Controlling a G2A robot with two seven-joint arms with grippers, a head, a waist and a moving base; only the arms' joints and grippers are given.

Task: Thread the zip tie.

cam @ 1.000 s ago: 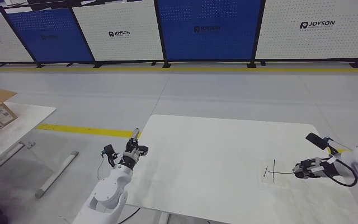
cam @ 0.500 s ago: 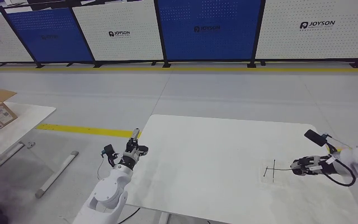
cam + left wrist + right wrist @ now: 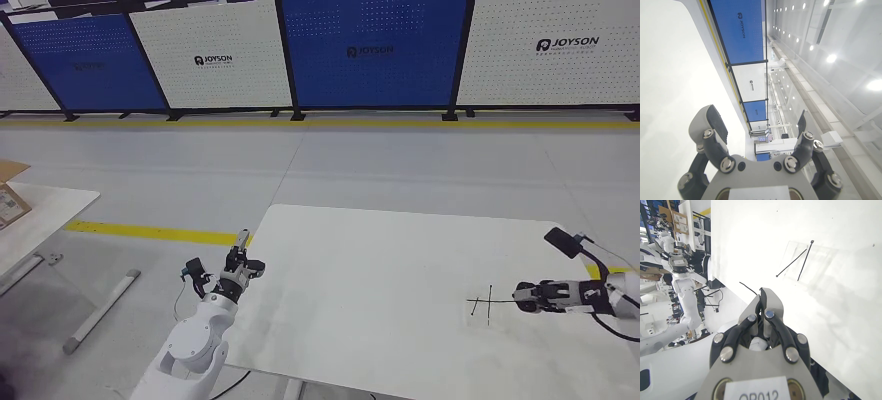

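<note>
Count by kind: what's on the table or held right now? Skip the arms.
Black zip ties: 3 (1 gripped in the shut right pincer, 2 lying loose)
Clear sheet: 1
Total: 4

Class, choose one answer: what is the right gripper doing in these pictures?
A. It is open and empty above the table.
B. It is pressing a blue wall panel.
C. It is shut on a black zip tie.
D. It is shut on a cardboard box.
C: the right gripper is closed on a black zip tie, whose thin free end sticks out past the gripper's tips.
</note>
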